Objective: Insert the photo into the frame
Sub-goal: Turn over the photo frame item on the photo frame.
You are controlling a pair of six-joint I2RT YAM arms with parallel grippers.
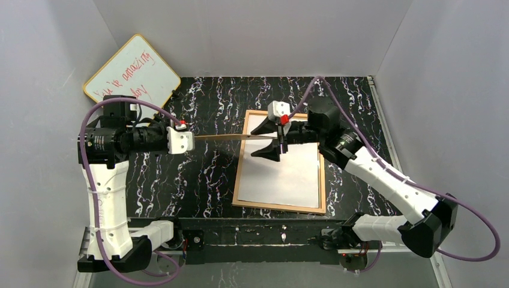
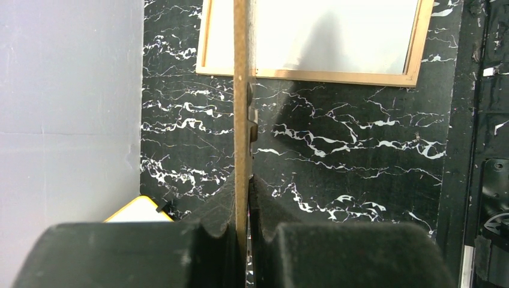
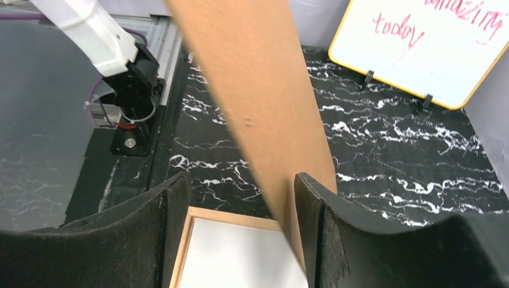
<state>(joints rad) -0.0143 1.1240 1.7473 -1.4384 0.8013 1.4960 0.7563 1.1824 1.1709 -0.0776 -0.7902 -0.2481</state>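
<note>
Currently treating the photo (image 1: 282, 180) as thin, limp and crease-prone, apparently lying white back up inside the frame (image 1: 279, 208) on the worktop (image 1: 204, 180); handling by its edges only. Clamping the stiff backing board (image 1: 231, 137) edge-on in the closed left claw (image 1: 180, 142). Straddling its far end with the right claw (image 1: 271, 139), spread wide, holding nothing. Obstructing access above the frame with that board; leaving the whiteboard (image 1: 132, 69) well apart.

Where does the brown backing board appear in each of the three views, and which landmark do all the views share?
Top external: the brown backing board is seen edge-on, a thin horizontal line near the centre.
Left wrist: the board is a narrow vertical strip left of centre, running from top to bottom.
Right wrist: the board is a broad slanted band from the top centre downwards.
Shared landmark: the light-wood frame.
</note>
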